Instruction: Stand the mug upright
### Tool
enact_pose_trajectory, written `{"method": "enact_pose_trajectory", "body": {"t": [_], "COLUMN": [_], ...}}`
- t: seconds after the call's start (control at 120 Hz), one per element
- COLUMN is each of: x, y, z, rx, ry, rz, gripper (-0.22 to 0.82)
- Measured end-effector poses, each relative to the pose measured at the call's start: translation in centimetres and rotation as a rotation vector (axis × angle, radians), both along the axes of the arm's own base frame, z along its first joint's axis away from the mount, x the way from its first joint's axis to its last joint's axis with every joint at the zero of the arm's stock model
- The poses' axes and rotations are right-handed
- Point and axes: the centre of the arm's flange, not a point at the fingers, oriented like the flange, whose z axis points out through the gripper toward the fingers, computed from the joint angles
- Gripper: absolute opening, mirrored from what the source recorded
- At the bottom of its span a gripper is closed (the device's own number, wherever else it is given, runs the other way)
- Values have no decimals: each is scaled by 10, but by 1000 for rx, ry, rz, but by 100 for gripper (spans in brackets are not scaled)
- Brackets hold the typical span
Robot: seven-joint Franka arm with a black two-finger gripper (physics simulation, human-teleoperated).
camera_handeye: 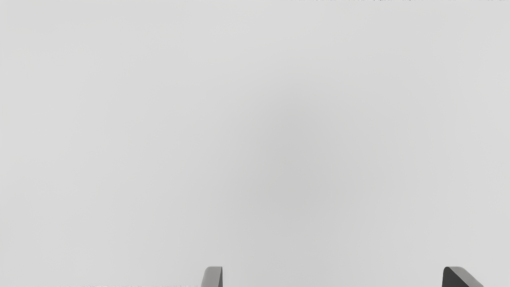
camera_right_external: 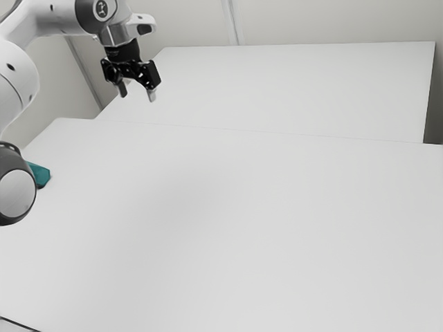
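black gripper point(camera_right_external: 138, 95) above white table point(camera_right_external: 242, 228), jaws wide, teal thing point(camera_right_external: 41, 174) partly behind the arm point(camera_right_external: 19, 79)

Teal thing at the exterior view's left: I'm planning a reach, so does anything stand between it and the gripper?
Nothing visible stands between the gripper and the teal thing. The arm hides part of that thing, so I can't tell whether it's the mug.

Exterior view: off the arm's side, set back and raised, angled down across the white tabletop point(camera_right_external: 242, 228), far edge included. Wrist view: on the hand, much nearer the tool point(camera_right_external: 136, 95), facing down past its tips. Shared: tool tips, white tabletop; exact shared patch unclear.
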Motion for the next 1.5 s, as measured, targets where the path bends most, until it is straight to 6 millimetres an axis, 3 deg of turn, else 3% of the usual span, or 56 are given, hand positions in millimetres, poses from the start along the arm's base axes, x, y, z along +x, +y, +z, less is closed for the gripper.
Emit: {"method": "enact_pose_trajectory", "body": {"t": [0.175,0.217,0.3,0.45,0.55,0.717,0.917,1.125,1.5], "x": [-5,-6,-10,-29,-34,-34,-47,-79,-133], "y": [-8,1,54,204,284,371,450,515,576], "z": [3,4,1,-20,-39,-86,-147,-176,-189], "rx": [13,19,32,14,4,-24,-48,-74,-123], "ry": [6,7,16,29,11,-30,-56,-111,-188], "rz": [-8,6,75,245,299,296,277,271,245], "gripper": [60,60,60,60,60,60,60,60,60]}}
